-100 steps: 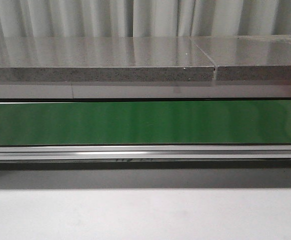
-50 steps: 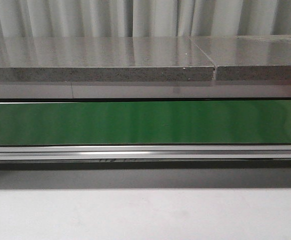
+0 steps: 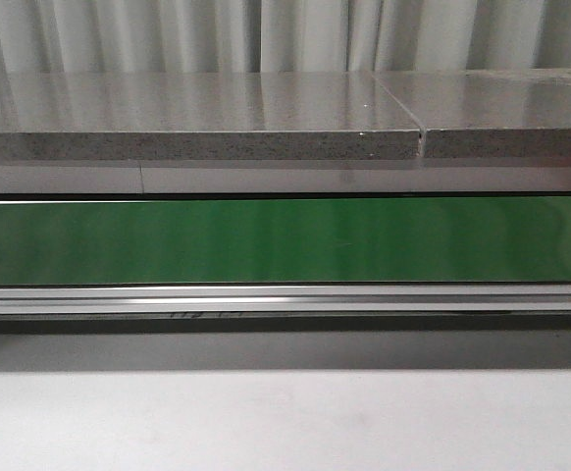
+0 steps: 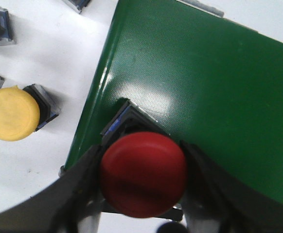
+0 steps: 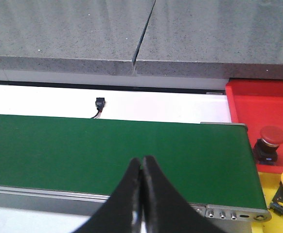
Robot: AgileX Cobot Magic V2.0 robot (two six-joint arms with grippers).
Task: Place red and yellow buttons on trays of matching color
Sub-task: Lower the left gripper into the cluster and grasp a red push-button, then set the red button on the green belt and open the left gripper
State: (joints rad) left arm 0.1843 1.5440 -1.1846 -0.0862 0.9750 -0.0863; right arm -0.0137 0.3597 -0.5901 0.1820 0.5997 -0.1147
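Between the left gripper (image 4: 144,194) fingers sits a red button (image 4: 143,174), clamped from both sides by its round cap, its dark square base just ahead of the jaws over the near edge of the green belt (image 4: 214,87). A yellow button (image 4: 11,113) lies well off to one side on the white surface. The right gripper (image 5: 141,194) has its fingers pressed together on nothing; beyond its tips and to one side, past the belt's end, lies the red tray (image 5: 265,104), already holding a red button. Judging by that, the left arm carries the piece but the right arm is nearer the trays.
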